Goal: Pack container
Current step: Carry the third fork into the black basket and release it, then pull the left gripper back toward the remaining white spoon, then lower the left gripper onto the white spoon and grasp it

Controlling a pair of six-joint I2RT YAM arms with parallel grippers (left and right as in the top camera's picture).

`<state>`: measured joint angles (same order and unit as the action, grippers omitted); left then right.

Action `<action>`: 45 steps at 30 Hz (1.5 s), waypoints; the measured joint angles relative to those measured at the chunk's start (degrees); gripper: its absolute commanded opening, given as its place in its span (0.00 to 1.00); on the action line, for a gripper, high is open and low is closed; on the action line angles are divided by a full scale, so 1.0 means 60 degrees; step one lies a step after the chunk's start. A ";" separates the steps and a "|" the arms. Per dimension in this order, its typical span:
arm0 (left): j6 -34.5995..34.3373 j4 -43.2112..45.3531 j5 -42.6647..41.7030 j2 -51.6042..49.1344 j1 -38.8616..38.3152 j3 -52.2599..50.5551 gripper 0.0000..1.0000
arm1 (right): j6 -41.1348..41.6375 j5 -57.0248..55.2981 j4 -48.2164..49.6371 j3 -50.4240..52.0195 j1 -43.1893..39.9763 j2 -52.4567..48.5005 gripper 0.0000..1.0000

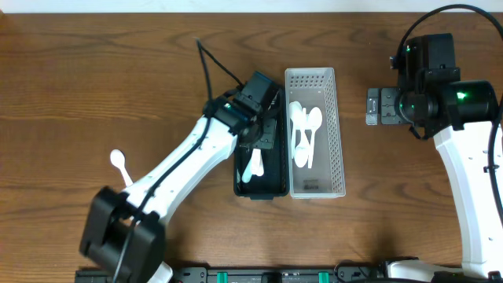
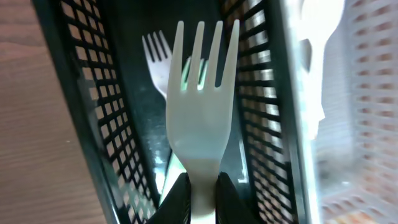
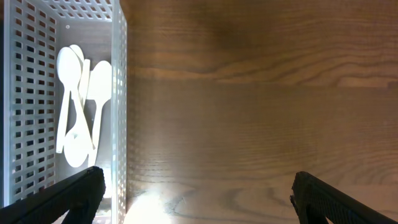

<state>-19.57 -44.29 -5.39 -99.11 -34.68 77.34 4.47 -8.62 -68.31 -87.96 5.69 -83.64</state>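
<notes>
Left gripper (image 2: pixel 202 194): clamped on fork (image 2: pixel 200 106), tines ahead of fingertips (image 2: pixel 177 198), black bin (image 2: pixel 87 124) beneath; second fork (image 2: pixel 155 56) inside. Right gripper (image 3: pixel 199 198): fingers (image 3: pixel 68 193) apart, empty; white bin (image 3: pixel 25 62) beside one finger, spoons (image 3: pixel 99 81) packed. Outstanding: held fork, loose spoon (image 1: pixel 119 163).

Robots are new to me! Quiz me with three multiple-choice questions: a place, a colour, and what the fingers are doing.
1. The loose spoon lies: A on the table left of the black basket; B inside it; C on the floor.
2. The spoon basket is: A black; B white; C red.
3. The left fingers: A open; B shut on a fork; C shut on a spoon.
Answers: A, it lies alone on wood; B, its walls are pale; B, tines rise from the fingers.
</notes>
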 measured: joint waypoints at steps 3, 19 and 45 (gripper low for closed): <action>0.0095 0.0044 0.0047 -0.0390 0.0022 0.0000 0.13 | 0.0000 0.0000 -0.0004 0.0000 0.0000 0.0000 0.99; 0.0623 -0.0958 0.1978 0.0466 0.0280 0.0007 0.98 | -0.0036 -0.0004 -0.0178 0.0004 0.0000 0.0000 0.99; 0.0291 -0.1861 0.1647 -0.0255 0.9205 -0.0408 0.98 | -0.0142 0.0000 -0.0554 0.0004 0.0000 0.0000 0.99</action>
<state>-17.82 -55.46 4.49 -100.64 20.56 74.89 3.62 -8.62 -71.64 -87.94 5.69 -83.64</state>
